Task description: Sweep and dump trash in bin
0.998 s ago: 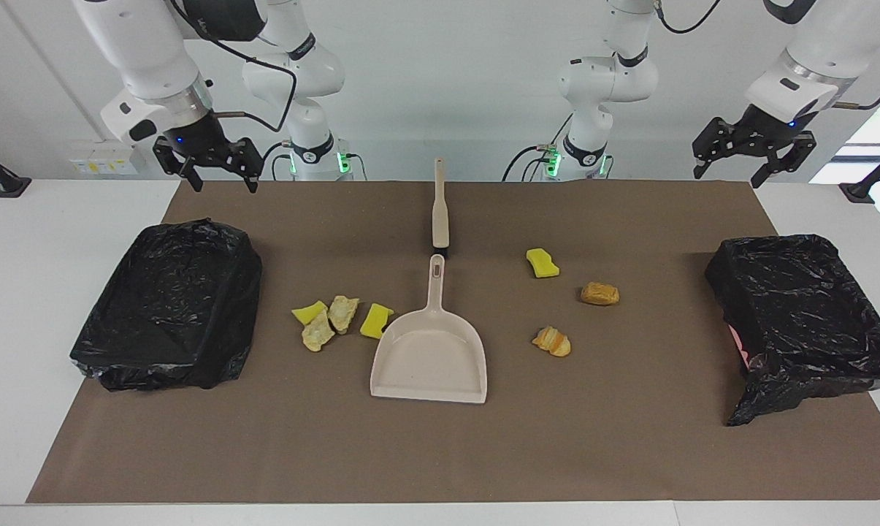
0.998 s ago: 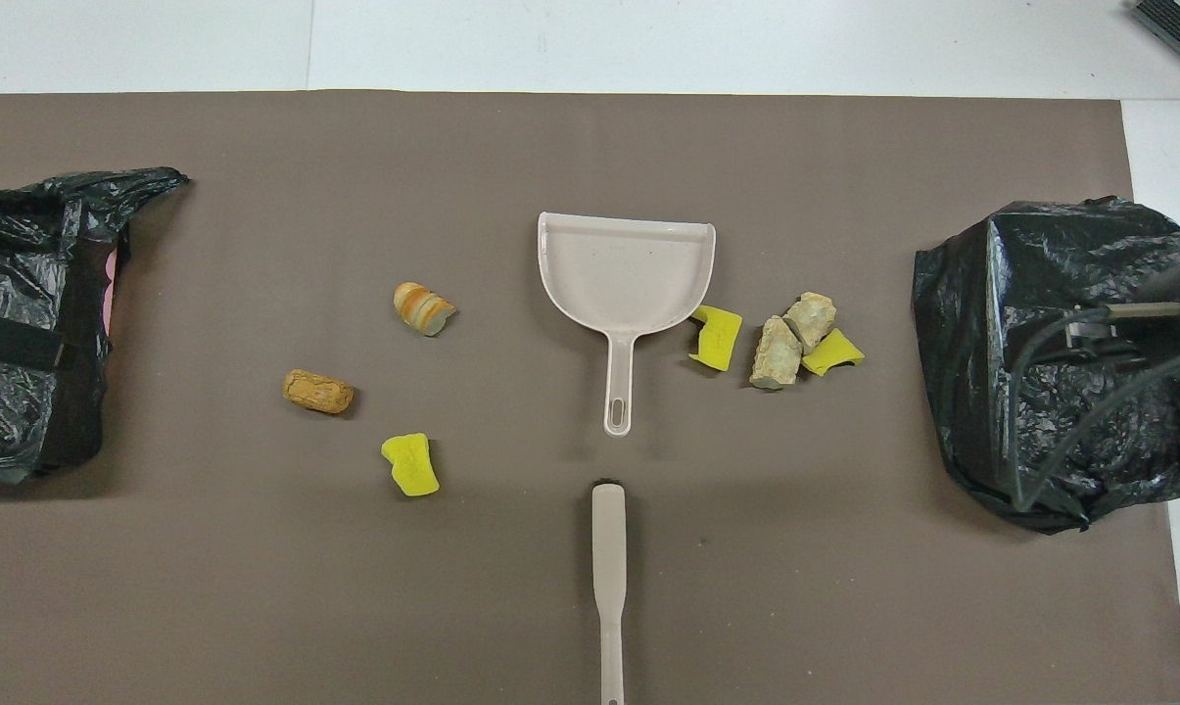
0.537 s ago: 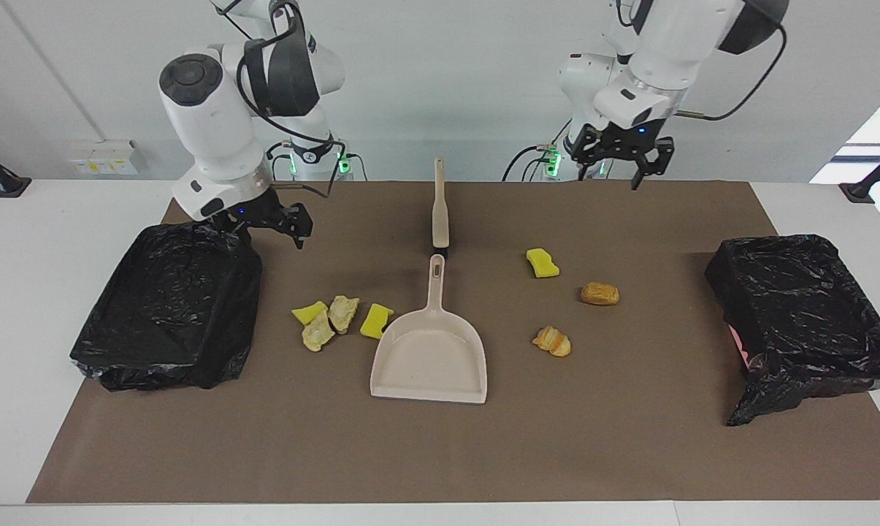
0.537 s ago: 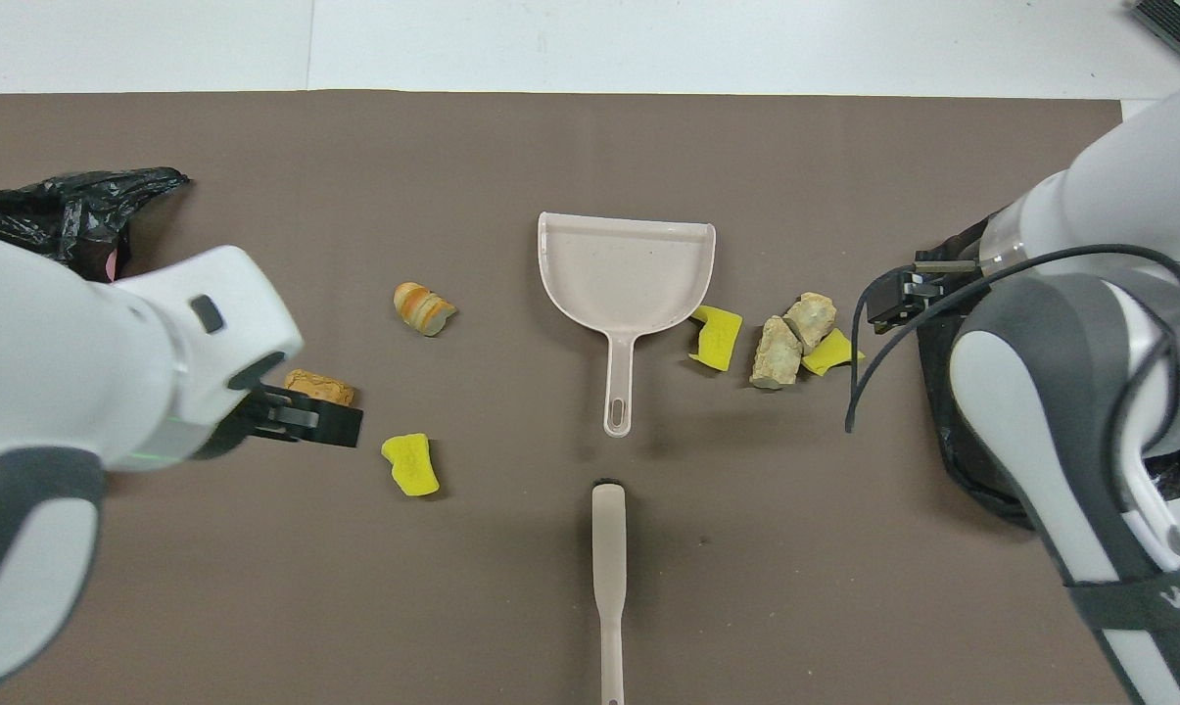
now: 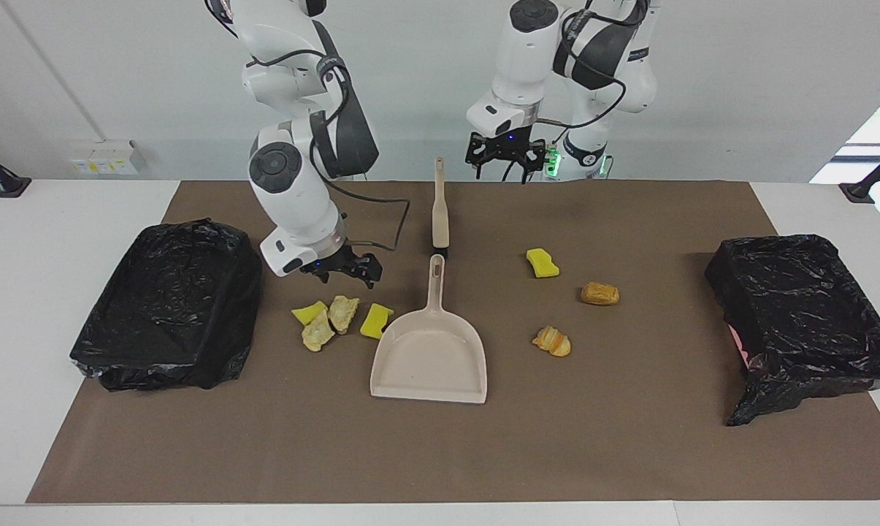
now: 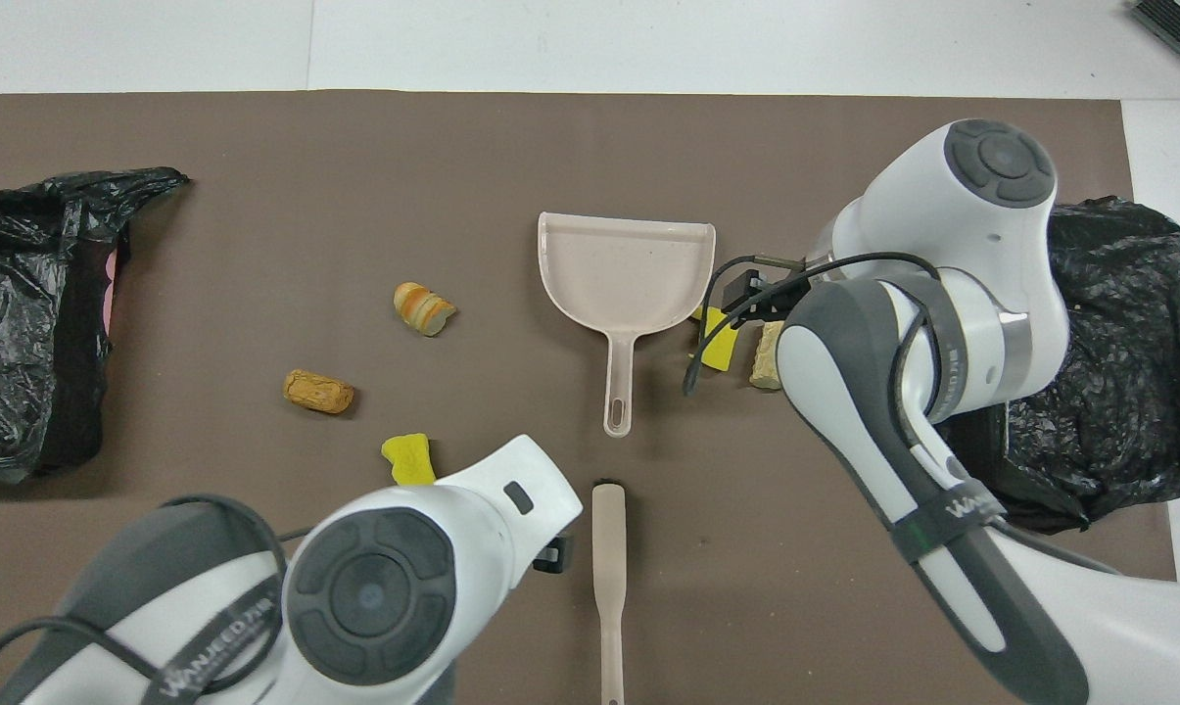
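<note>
A: What takes up the most room?
B: Two black-lined bins (image 5: 169, 303) (image 5: 805, 314), one at each end of the brown mat (image 5: 629, 438).
A: Then?
B: The dustpan (image 5: 431, 358) mid-mat, the brush (image 5: 440, 208) nearer the robots.
A: And the trash?
B: Four scraps (image 5: 337, 318) beside the dustpan toward the right arm's end, three (image 5: 567, 299) toward the left arm's.
A: Grippers?
B: Right gripper (image 5: 341, 269) hangs over the four scraps, jaws apart, empty. Left gripper (image 5: 504, 155) hovers beside the brush handle, jaws apart.

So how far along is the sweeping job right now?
Nothing is done: all the trash lies on the mat, the dustpan empty, the brush untouched. Right gripper hangs open above scraps; left gripper open beside the brush handle. Sweeping and dumping remain.
</note>
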`<state>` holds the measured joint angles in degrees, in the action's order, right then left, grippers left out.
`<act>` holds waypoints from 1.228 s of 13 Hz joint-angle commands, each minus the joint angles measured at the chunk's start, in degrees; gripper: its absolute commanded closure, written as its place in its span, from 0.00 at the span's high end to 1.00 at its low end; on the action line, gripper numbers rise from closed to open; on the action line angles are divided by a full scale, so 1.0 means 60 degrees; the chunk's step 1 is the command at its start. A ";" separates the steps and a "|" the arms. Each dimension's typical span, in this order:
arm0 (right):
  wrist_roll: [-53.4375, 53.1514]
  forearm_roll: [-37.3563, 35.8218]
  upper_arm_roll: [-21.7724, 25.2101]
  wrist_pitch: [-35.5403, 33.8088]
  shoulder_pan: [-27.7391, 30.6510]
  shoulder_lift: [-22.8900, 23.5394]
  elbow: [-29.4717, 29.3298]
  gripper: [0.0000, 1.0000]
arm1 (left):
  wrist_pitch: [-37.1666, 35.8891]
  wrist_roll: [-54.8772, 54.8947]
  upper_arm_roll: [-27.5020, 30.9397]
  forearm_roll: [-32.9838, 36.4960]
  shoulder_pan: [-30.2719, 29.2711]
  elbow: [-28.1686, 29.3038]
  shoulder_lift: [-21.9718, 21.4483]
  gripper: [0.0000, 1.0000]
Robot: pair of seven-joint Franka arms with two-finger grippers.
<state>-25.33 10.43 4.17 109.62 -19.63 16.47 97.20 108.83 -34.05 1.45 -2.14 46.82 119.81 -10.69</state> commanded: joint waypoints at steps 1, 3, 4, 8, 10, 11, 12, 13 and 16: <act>-0.0363 0.0400 -0.0007 0.0260 -0.0243 0.0082 0.0191 1.00 | 0.0610 -0.0841 0.0183 -0.0010 0.1025 0.0743 -0.0037 1.00; -0.0349 0.0415 -0.0022 0.0216 -0.0651 0.0097 0.0191 1.00 | 0.1325 -0.1849 0.0183 -0.0010 0.1803 0.1020 0.0434 1.00; -0.0363 0.0444 -0.0036 0.0231 -0.0856 0.0126 0.0148 1.00 | 0.1445 -0.2246 0.0183 -0.0010 0.2023 0.1182 0.0377 1.00; -0.0568 0.0694 -0.0080 0.0421 -0.1371 0.0932 -0.0350 1.00 | 0.2746 -0.3142 0.0139 -0.0025 0.2961 0.1856 0.0843 1.00; -0.0539 0.0693 -0.0080 0.0814 -0.1502 0.1092 -0.0336 1.00 | 0.2998 -0.3173 0.0139 -0.0025 0.3051 0.1872 0.1150 1.00; -0.0553 0.0694 -0.0080 0.0976 -0.1691 0.1267 -0.0350 1.00 | 0.3173 -0.3159 0.0139 -0.0068 0.3051 0.1901 0.1210 1.00; -0.0554 0.0694 -0.0080 0.1094 -0.1853 0.1313 -0.0307 1.00 | 0.3247 -0.3173 0.0139 -0.0083 0.3051 0.2017 0.1269 1.00; -0.0496 0.0694 -0.0080 0.1081 -0.1825 0.1313 -0.0278 1.00 | 0.3277 -0.3347 0.0125 -0.0083 0.3109 0.2019 0.1545 1.00; -0.0408 0.0942 -0.0080 0.1037 -0.1884 0.1299 -0.0102 1.00 | 0.3380 -0.3554 0.0125 -0.0098 0.3271 0.2004 0.1856 1.00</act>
<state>-27.89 14.17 3.70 115.64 -31.10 24.10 96.45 127.86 -54.08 1.31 -2.16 64.85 130.97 0.48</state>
